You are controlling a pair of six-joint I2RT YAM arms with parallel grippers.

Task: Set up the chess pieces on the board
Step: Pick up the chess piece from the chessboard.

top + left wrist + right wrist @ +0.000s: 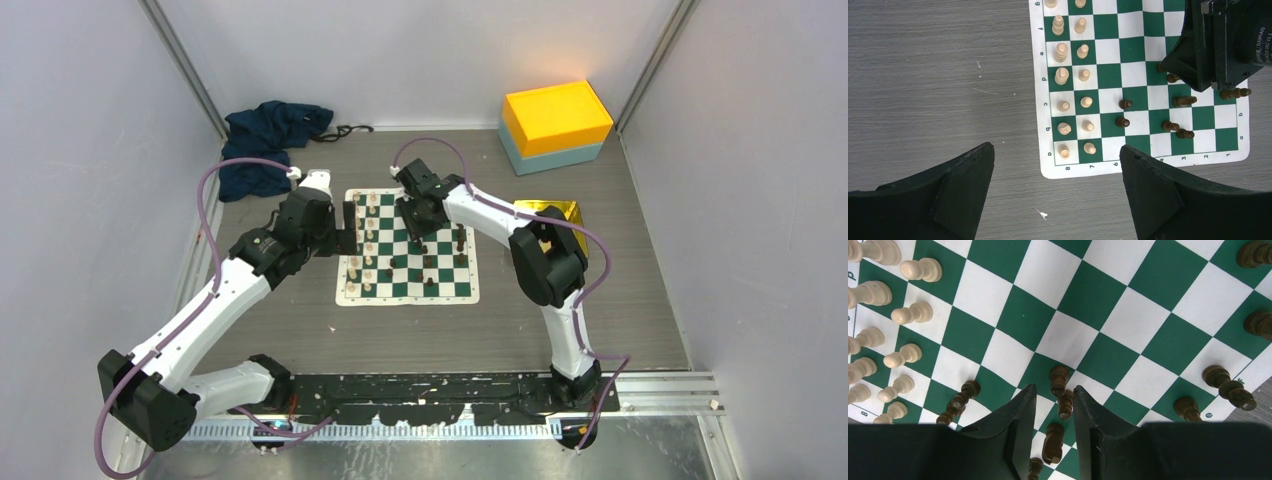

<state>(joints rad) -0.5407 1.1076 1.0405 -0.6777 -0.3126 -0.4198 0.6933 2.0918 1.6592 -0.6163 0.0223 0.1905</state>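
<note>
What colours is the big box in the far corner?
The box is yellow-orange on top and teal underneath. The top external view shows it best.

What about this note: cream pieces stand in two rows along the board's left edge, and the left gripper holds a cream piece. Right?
Not quite. The left wrist view shows the left gripper open and empty at the edge of the board. The cream pieces do stand in two rows along its left edge.

High rear camera looks down from afar; wrist cameras look down closer; all share the green-and-white checked board [410, 299]
</note>
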